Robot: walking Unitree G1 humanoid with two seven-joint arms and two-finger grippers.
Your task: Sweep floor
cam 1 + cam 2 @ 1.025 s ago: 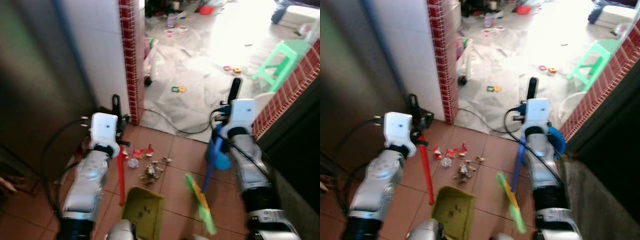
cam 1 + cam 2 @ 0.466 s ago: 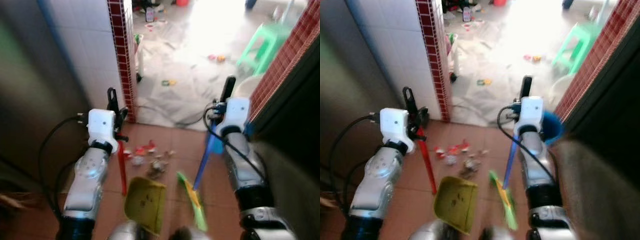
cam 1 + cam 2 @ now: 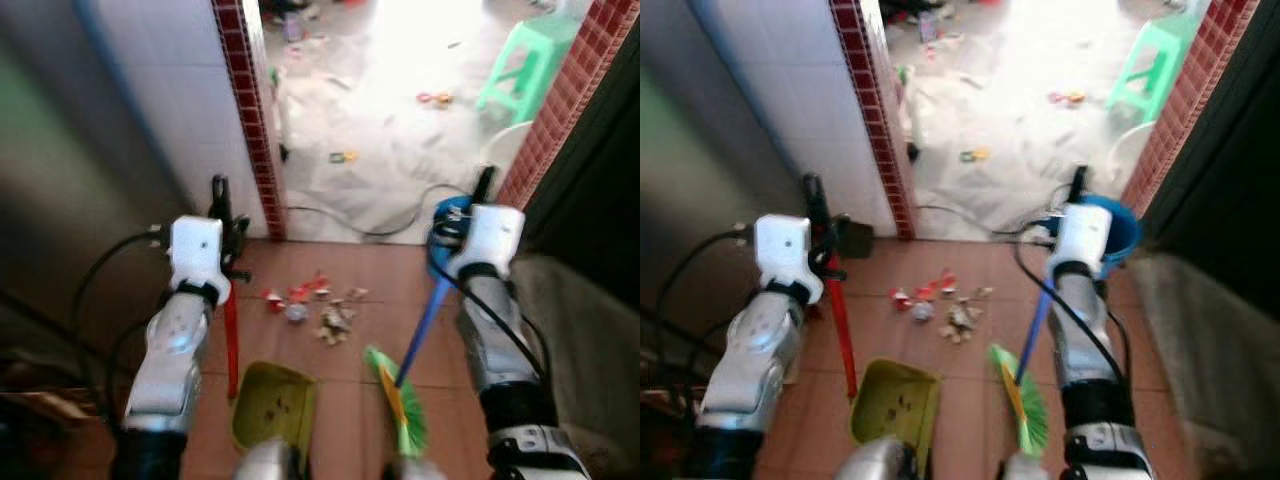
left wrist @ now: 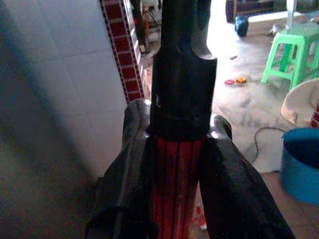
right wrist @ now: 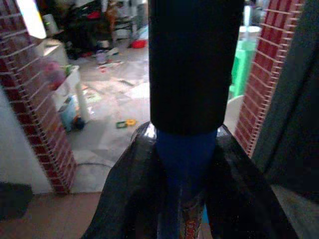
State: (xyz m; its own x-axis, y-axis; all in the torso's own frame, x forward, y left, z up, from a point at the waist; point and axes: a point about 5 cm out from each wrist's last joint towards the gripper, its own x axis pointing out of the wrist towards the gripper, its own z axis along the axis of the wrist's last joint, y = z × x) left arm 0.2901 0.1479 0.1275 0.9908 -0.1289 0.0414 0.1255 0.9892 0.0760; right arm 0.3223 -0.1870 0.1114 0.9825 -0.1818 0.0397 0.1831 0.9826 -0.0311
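A yellow-green dustpan [image 3: 272,405] rests on the brown tile floor, its red handle [image 3: 231,340] rising to my left gripper [image 3: 222,215]. That gripper [image 4: 178,115] is shut on the handle's red part, just under its black grip. My right gripper [image 3: 480,195] is shut on the broom's blue handle [image 3: 425,325], just under its black grip [image 5: 194,59]. The green bristles [image 3: 398,400] touch the floor right of the dustpan. A small pile of litter [image 3: 315,305], red scraps and crumpled bits, lies on the tiles just beyond the dustpan and the bristles.
A white tiled wall with a red brick edge [image 3: 250,110] stands on the left. A brick wall [image 3: 560,100] stands on the right, with a blue bucket [image 3: 1120,225] at its foot. Beyond the doorway, a cable [image 3: 390,225], scattered toys and a green stool [image 3: 525,65] are on the bright floor.
The whole view has shifted, so the camera has moved. Both grippers keep their hold, and the dustpan, broom head and litter stay in the same arrangement.
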